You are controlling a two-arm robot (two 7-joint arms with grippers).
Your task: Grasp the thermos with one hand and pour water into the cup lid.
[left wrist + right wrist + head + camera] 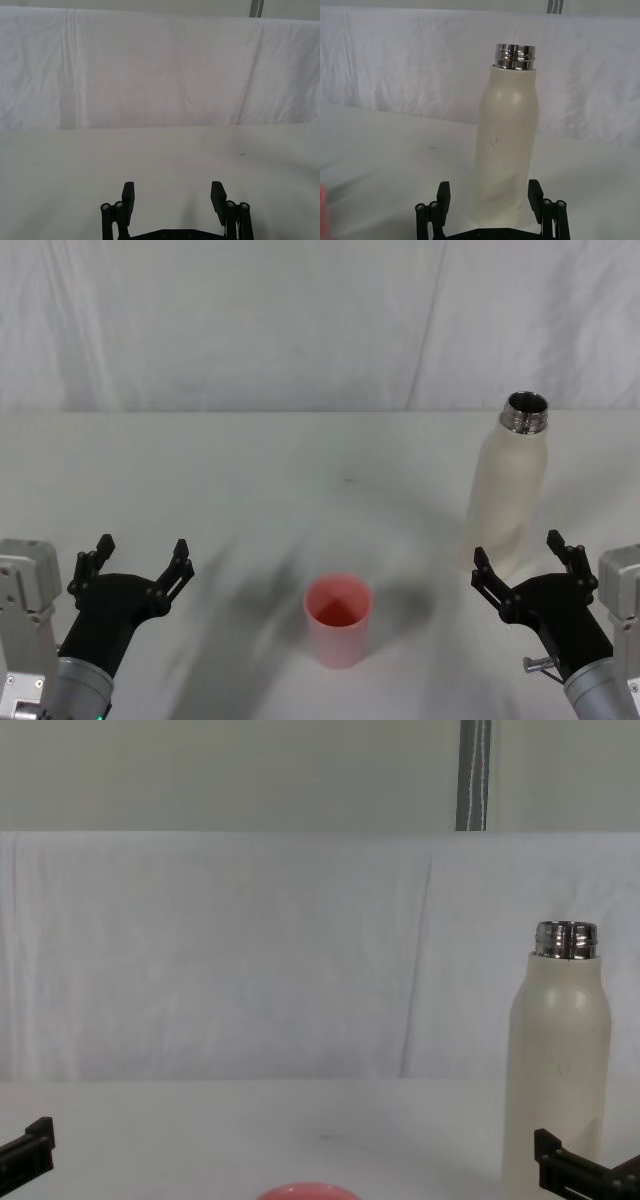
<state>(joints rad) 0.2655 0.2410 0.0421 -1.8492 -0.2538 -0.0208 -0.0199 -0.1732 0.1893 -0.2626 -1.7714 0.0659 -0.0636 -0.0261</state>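
The thermos [510,485] stands upright at far right, uncapped, with a steel neck and a smooth, hard, probably slippery body; likely heavy if full, so grip mid-body. The right gripper [528,565] gapes wide just before it, holding nothing. The left gripper [140,562], wide open and empty, idles near left. The pink cup lid [338,620] (rigid, light) sits near centre.

Soft, even, fairly bright light falls on the white counter [300,470] and the cloth backdrop [250,950], with broad, faint grey shadows spreading toward the near left of the cup lid [338,620] and beside the left gripper [140,565] in the head view. The steel neck of the thermos [507,145] shows small bright glints, without harsh glare elsewhere. Edges look slightly soft in all views, and the cup lid's rim at the chest view's lower edge is blurred.
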